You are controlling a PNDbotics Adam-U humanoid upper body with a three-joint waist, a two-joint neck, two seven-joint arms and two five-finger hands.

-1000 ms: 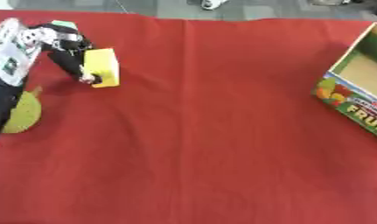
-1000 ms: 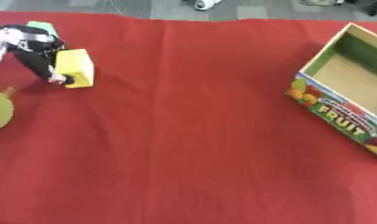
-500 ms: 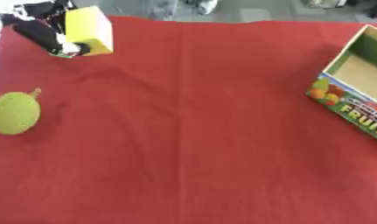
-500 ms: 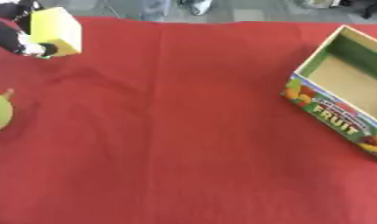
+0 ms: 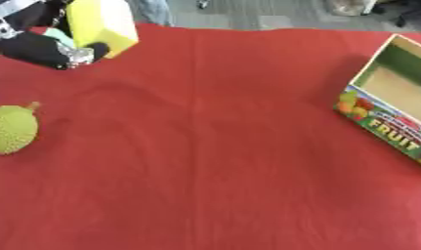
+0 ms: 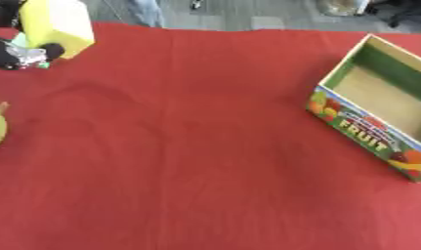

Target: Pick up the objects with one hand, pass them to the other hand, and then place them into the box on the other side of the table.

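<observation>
You are holding the yellow block (image 5: 100, 23) in your left hand (image 5: 44, 48), fingers curled round its lower left side, so the block is sitting at about 3 o'clock from the palm, raised off the red worktop (image 5: 213, 146) at the far left corner. Judging by the task, the handover is coming: keep the block's free right face turned toward the middle so the other hand is getting a clear surface. Your right hand is not showing. The green spiky fruit (image 5: 10, 128) is lying at 7 o'clock of the hand, and the fruit box (image 6: 376, 105) is waiting open at 3 o'clock, well apart.
</observation>
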